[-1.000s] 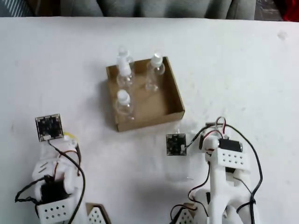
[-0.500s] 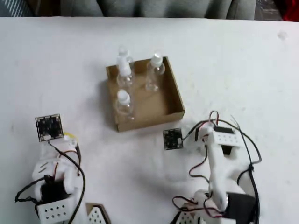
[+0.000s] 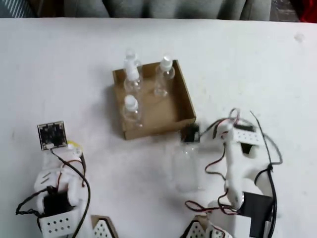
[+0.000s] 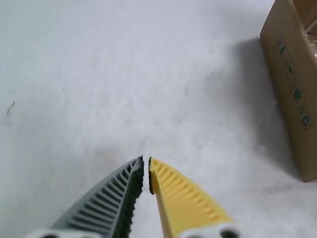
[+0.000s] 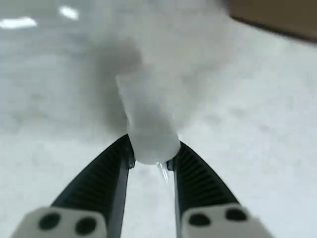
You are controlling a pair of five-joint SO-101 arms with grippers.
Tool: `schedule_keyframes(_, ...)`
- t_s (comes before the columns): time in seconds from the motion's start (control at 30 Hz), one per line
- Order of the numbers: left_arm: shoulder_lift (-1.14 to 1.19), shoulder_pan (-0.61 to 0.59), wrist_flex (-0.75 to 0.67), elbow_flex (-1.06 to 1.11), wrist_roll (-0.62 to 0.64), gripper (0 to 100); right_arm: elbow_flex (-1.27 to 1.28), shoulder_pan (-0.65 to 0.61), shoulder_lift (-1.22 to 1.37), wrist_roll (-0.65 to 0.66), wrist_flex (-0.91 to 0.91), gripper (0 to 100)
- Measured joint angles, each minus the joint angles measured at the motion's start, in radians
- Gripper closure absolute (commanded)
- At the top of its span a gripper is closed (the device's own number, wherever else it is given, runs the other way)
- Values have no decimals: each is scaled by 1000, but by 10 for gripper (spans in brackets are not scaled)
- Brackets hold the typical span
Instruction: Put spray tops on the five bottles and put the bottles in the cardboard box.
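The cardboard box (image 3: 184,106) sits mid-table with three capped clear bottles (image 3: 131,109) standing inside. Another capped bottle (image 3: 130,58) stands at its far left corner; I cannot tell whether it is inside or just behind. My right gripper (image 5: 151,148) is shut on a white spray top (image 5: 148,134) whose thin tube points back toward the wrist. A faint clear bottle (image 3: 185,166) shows just in front of the box's near right corner, beside the right arm (image 3: 232,153). My left gripper (image 4: 145,161) is shut on nothing, low over bare table at the near left.
The box's side wall (image 4: 292,89) lies off to one side of the left gripper, and its corner (image 5: 277,15) is just beyond the right gripper. The white table (image 3: 257,64) is bare on both sides. Loose wires trail around both arms.
The right arm has swung toward the box's near right corner and its wrist has rolled over. The faint clear bottle has come into view under it. The left arm has stayed still.
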Motion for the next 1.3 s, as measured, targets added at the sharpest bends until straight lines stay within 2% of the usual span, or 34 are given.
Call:
schedule_keyframes(0.13,0,0,0,0,0,980,-110,37,0,-120,104,983)
schedule_keyframes(0.27,0,0,0,0,0,980,-267,44,0,-245,344,983)
schedule_keyframes(0.43,0,0,0,0,0,980,-486,32,0,-528,674,983)
schedule_keyframes(0.53,0,0,0,0,0,980,-540,-8,5,-715,796,983)
schedule_keyframes(0.9,0,0,0,0,0,980,-559,-181,5,-1332,891,983)
schedule_keyframes(1.3,0,0,0,0,0,980,-554,-358,5,-1659,954,983)
